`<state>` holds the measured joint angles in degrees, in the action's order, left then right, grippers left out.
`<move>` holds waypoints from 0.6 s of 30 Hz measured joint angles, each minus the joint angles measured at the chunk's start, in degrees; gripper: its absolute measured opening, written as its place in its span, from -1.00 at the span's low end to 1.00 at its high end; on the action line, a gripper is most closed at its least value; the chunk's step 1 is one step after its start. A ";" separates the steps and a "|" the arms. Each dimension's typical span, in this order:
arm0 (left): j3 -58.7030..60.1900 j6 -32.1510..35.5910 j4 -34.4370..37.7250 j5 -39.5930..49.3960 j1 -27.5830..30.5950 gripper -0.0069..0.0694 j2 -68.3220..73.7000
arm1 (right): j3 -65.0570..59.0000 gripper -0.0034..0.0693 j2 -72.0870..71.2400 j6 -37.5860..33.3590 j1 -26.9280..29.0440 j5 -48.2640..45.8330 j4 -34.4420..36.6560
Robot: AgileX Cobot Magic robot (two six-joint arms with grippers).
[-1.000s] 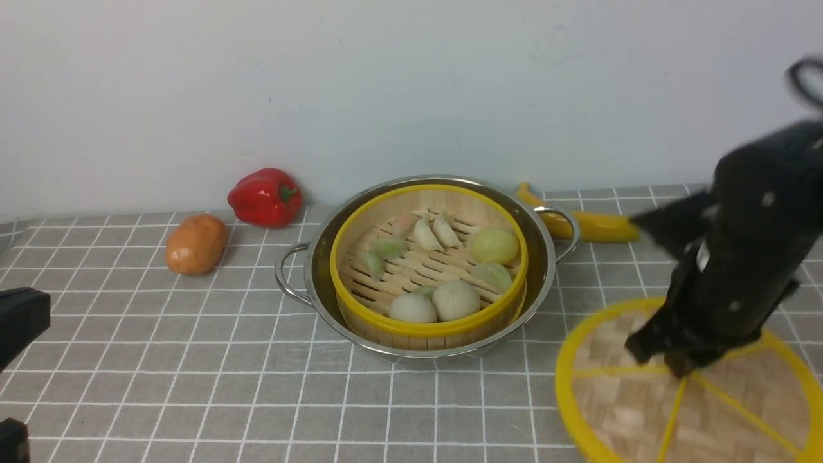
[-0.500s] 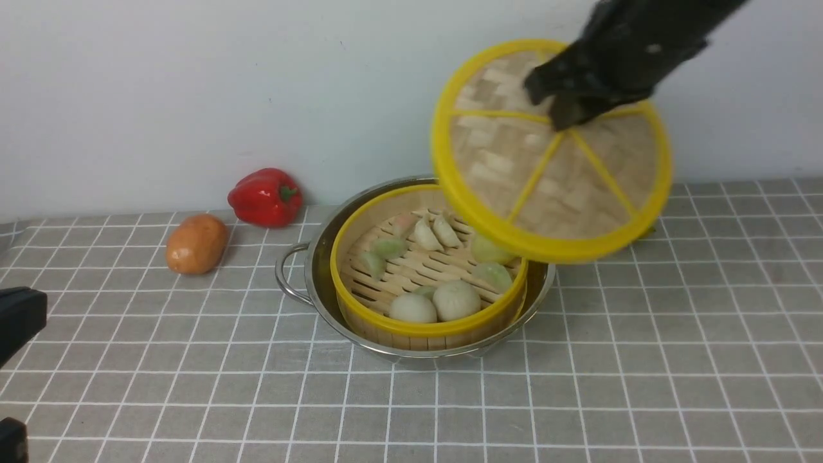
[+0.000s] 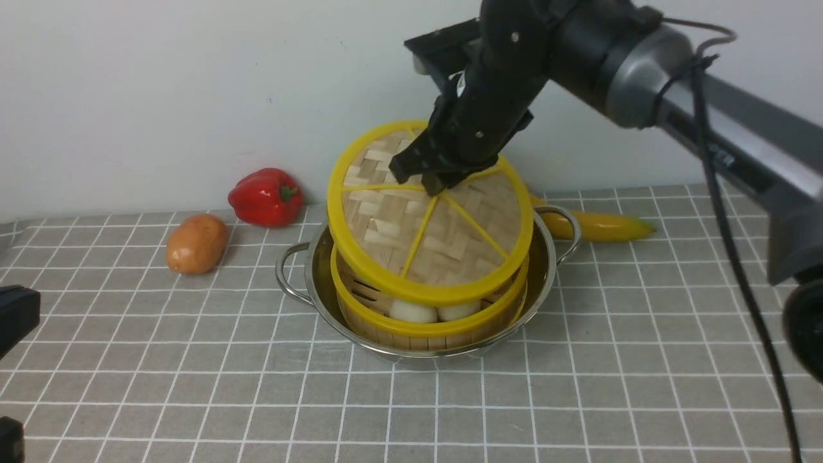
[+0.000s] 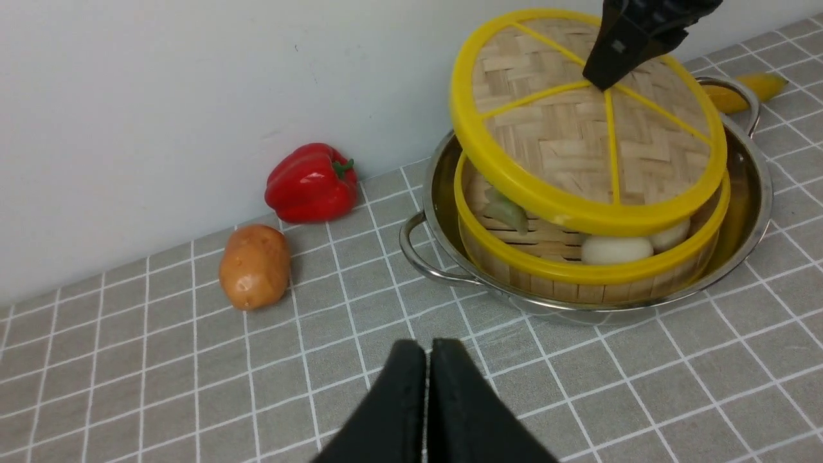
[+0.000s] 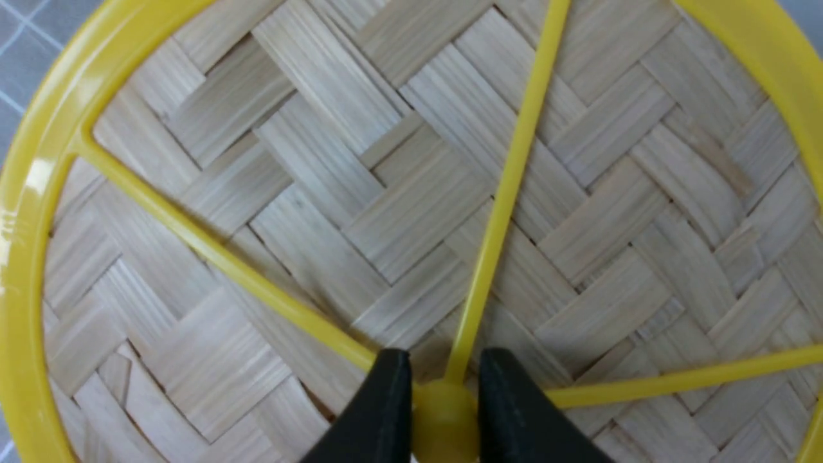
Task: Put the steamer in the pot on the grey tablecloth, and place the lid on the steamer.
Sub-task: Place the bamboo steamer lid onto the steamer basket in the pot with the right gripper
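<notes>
One step remains: steamer [image 3: 424, 326] sits inside pot [image 3: 539, 270] on grey tablecloth [image 3: 193, 360]; lid [image 3: 392, 231] hangs tilted just above steamer, far edge higher. Right jaws pinch lid's centre knob [image 5: 443, 405]; left jaws pressed together, idle. Next: level lid, centre over rim, lower, release

The pot [image 3: 544, 273] stands on the tablecloth [image 3: 193, 360] toward its far edge, with the steamer [image 3: 424, 329] in it. The lid [image 3: 443, 241] hangs tilted just above the steamer, gripped by the right hand [image 3: 421, 181]. The pepper [image 3: 265, 196] and potato [image 3: 196, 243] lie left of the pot, and the banana [image 3: 598, 225] lies behind it to the right.
</notes>
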<state>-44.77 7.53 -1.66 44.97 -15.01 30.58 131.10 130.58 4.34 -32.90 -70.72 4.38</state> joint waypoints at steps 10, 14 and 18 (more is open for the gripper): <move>0.00 0.00 -0.01 0.00 0.00 -0.81 0.00 | 0.44 -0.50 1.05 0.06 -0.12 0.02 -1.37; 0.00 0.00 -0.01 0.00 0.00 -0.81 0.00 | 0.48 -0.50 1.79 0.24 -0.12 0.02 -1.73; 0.00 0.00 -0.01 0.00 0.00 -0.81 0.00 | 0.48 -0.50 2.97 0.29 -0.12 -0.04 -1.20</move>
<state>-44.77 7.53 -1.67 44.97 -15.01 30.58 131.58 133.55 4.63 -33.02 -70.76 3.18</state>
